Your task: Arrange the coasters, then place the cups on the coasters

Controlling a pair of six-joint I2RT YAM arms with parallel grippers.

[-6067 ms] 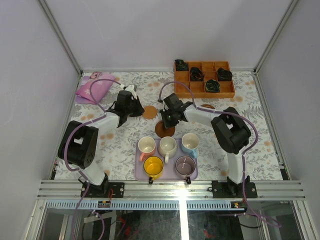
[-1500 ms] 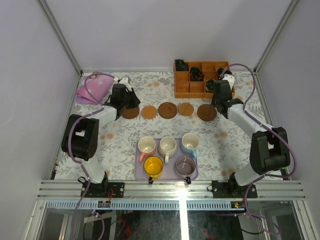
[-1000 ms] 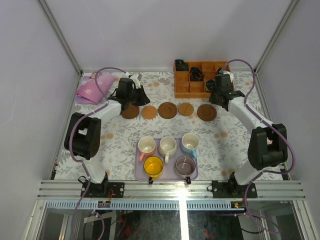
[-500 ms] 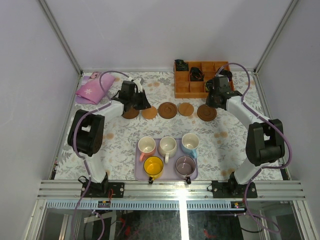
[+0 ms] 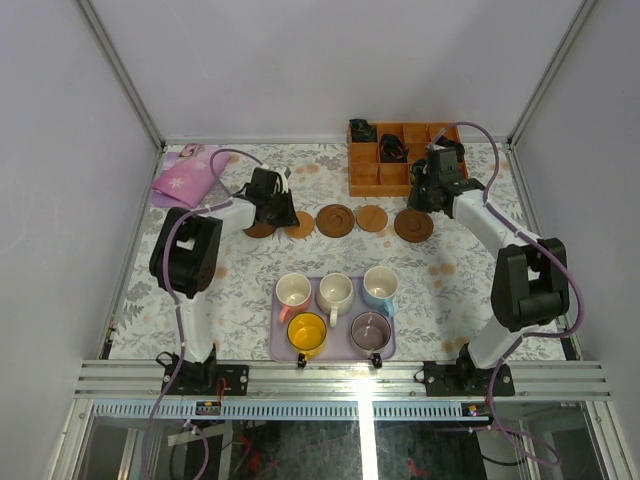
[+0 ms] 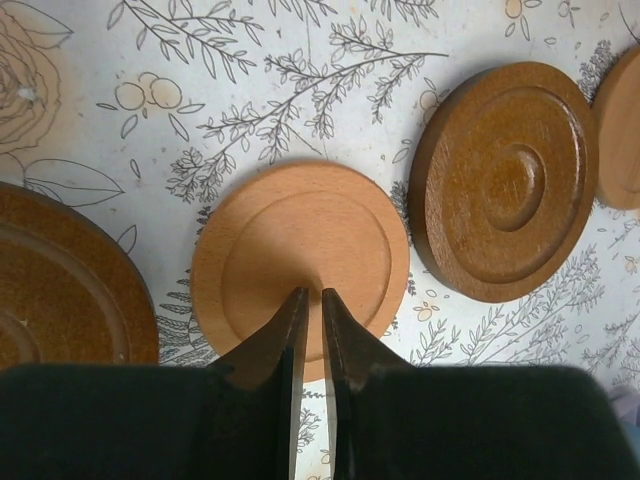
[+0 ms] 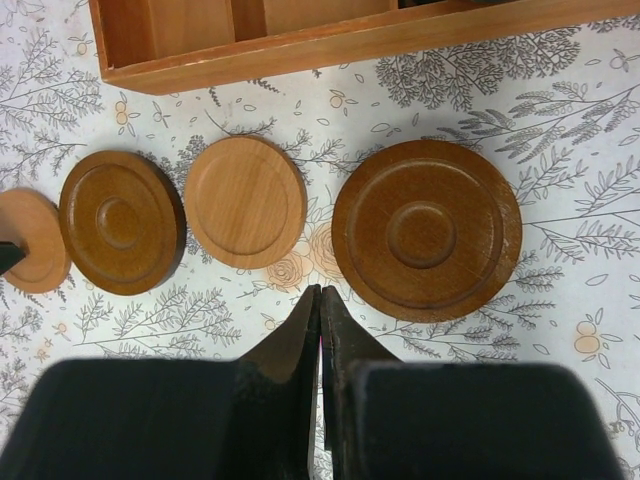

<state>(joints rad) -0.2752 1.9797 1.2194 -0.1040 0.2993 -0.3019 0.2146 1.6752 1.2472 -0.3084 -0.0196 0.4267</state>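
Left gripper [image 6: 313, 294], jaws nearly closed, is held over tan coaster [image 6: 300, 245]; dark coaster [image 6: 505, 180] lies at 2 o'clock. Right gripper [image 7: 319, 291] is seen shut, apparently empty.

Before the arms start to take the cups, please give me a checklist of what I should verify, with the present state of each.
1. Five coasters lie in one row, apart: ok.
2. Five cups stand upright on the tray: ok.
3. Left gripper holds nothing: ok.
4. Right gripper holds nothing: ok.
5. Jaws wide enough for a cup: not ok, both nearly closed.
6. Left gripper lifted clear of the tan coaster below it: cannot tell.
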